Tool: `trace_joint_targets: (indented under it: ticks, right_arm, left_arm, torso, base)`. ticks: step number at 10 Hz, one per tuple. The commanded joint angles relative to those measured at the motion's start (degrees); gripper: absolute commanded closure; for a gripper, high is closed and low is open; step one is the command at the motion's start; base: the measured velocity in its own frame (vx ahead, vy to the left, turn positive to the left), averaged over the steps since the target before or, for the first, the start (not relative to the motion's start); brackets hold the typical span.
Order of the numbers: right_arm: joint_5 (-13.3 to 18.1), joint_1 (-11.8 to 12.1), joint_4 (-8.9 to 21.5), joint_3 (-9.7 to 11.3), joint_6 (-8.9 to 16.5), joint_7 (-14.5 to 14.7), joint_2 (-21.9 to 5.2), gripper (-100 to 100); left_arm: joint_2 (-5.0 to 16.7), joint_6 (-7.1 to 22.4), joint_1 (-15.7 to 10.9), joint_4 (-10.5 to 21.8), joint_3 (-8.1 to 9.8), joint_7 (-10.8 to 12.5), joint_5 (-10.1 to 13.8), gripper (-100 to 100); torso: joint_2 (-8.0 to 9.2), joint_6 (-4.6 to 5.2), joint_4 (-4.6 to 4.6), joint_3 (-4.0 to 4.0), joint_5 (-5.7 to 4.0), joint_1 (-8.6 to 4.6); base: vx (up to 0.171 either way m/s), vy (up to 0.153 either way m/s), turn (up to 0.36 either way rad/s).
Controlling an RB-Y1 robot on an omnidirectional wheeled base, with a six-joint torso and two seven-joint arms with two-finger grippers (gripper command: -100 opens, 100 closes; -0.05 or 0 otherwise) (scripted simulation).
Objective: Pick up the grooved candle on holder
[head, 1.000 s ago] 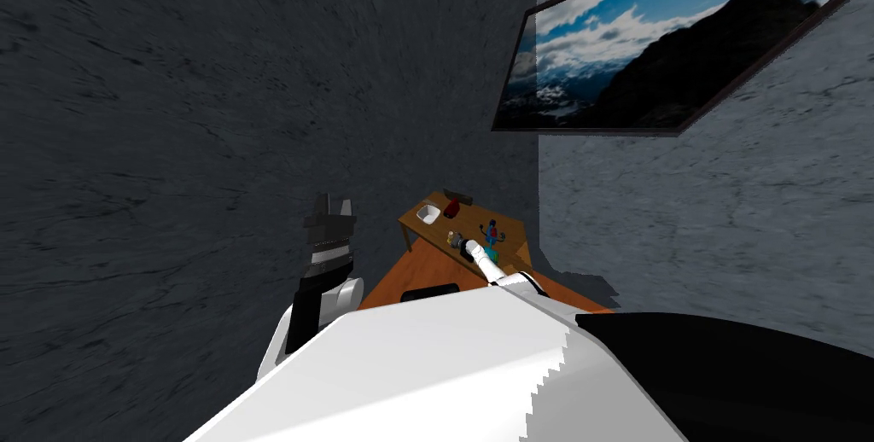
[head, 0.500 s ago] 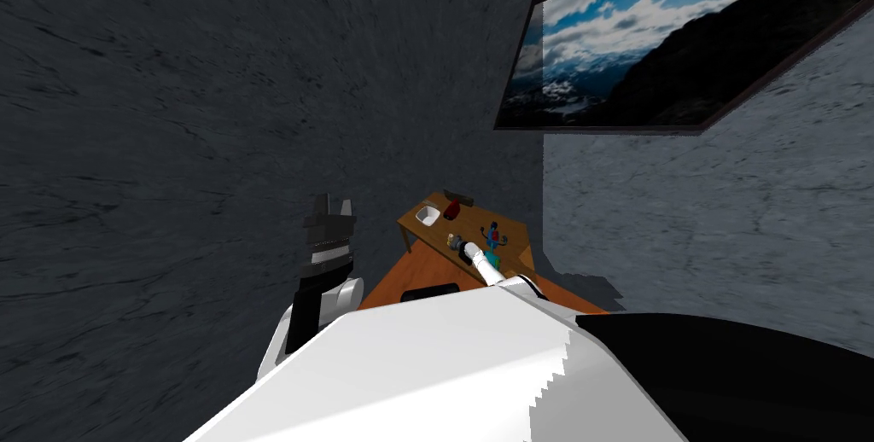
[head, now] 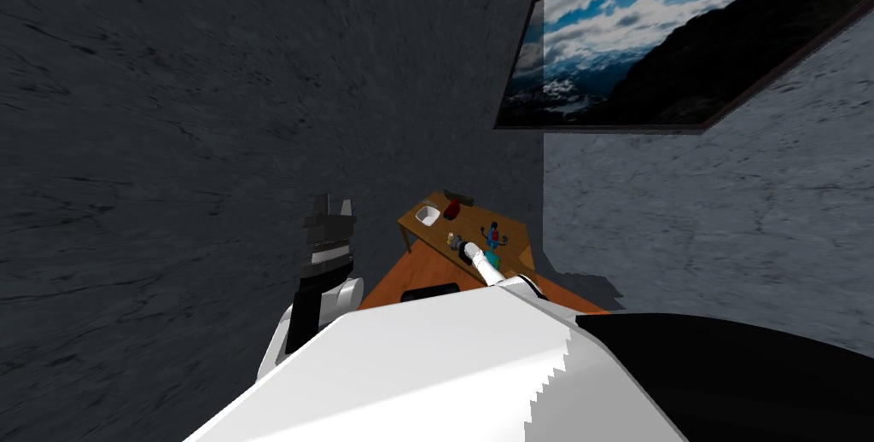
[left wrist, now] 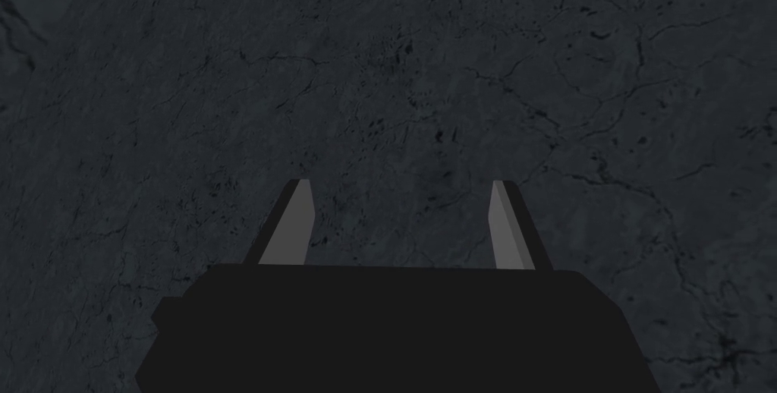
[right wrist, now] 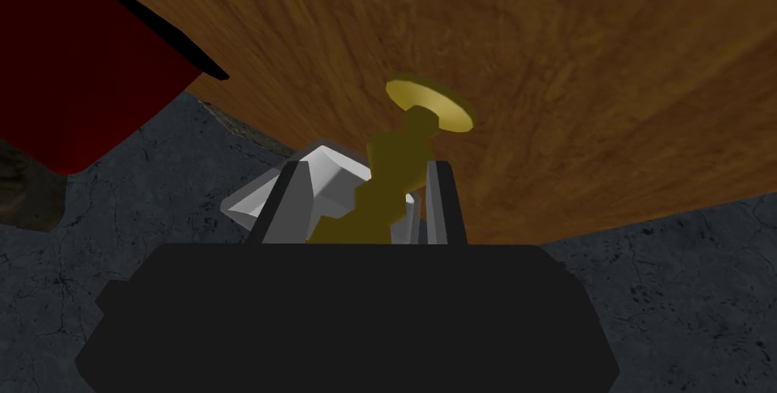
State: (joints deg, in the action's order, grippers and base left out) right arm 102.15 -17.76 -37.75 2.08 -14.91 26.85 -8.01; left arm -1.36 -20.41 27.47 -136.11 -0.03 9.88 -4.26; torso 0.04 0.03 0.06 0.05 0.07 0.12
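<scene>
Head view: the left gripper (head: 331, 204) is raised at the left, close to the dark wall. The right gripper (head: 462, 247) reaches over the worktop (head: 410, 225), on the near side of a white bowl (head: 428, 215).

Left wrist view: jaws wide apart, holding nothing.

Right wrist view: jaws still open around the gold candle (right wrist: 334, 176) and its gold holder (right wrist: 398, 161), not pressing both sides. The holder's disc faces the worktop. A red object (right wrist: 68, 70) is near.

Left claw (left wrist: 401, 185): dark box, two thin grey blades. Right forearm (head: 485, 265) white; left forearm (head: 305, 313) white and black.
</scene>
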Motion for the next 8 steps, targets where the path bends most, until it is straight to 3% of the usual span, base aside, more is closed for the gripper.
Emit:
trace_joint_targets:
  ticks: [1, 3, 4, 6, 7, 8]
  right_arm:
    - [1.07, -1.60, 0.41, -0.18, -1.86, -1.74, -1.66, 100]
    - [-1.07, -1.60, 0.41, -0.18, -1.86, 2.30, -1.66, 100]
    - [0.65, -1.60, 0.41, -0.18, -1.86, 0.87, -1.66, 100]
    - [1.07, -1.60, 0.41, -0.18, -1.86, -1.74, -1.66, 100]
    - [0.84, -1.60, 0.49, -0.22, -1.88, -0.76, -1.62, 100]
    - [0.86, -1.61, 0.48, -0.22, -1.87, -1.05, -1.62, 0]
  left_arm:
    - [0.00, 0.00, 0.00, 0.00, 0.00, 0.00, 0.00, 0]
    - [-0.01, 0.00, -0.01, 0.00, -0.01, 0.00, 0.00, 0]
    - [0.00, 0.00, -0.01, 0.00, 0.00, 0.00, 0.00, 0]
    - [0.00, 0.00, 0.00, 0.00, 0.00, 0.00, 0.00, 0]
    - [0.00, 0.00, 0.00, 0.00, 0.00, 0.00, 0.00, 0]
    - [0.00, 0.00, 0.00, 0.00, 0.00, 0.00, 0.00, 0]
  torso:
    - [0.00, 0.00, 0.00, 0.00, 0.00, 0.00]
    - [0.37, 0.00, 0.07, 0.21, 0.06, 0.22]
    - [0.32, -0.03, 0.08, 0.19, 0.06, 0.18]
    - [0.09, -0.01, 0.04, 0.07, 0.05, 0.05]
    - [0.03, -0.01, 0.03, 0.03, 0.05, 0.03]
    - [0.02, -0.02, 0.02, 0.02, 0.05, 0.04]
  base:
    - [-0.081, 0.056, -0.093]
    - [-0.083, 0.049, -0.024]
    - [-0.022, 0.007, 0.012]
    - [0.003, -0.002, 0.000]
    - [0.000, 0.000, 0.000]
    - [0.000, 0.000, 0.000]
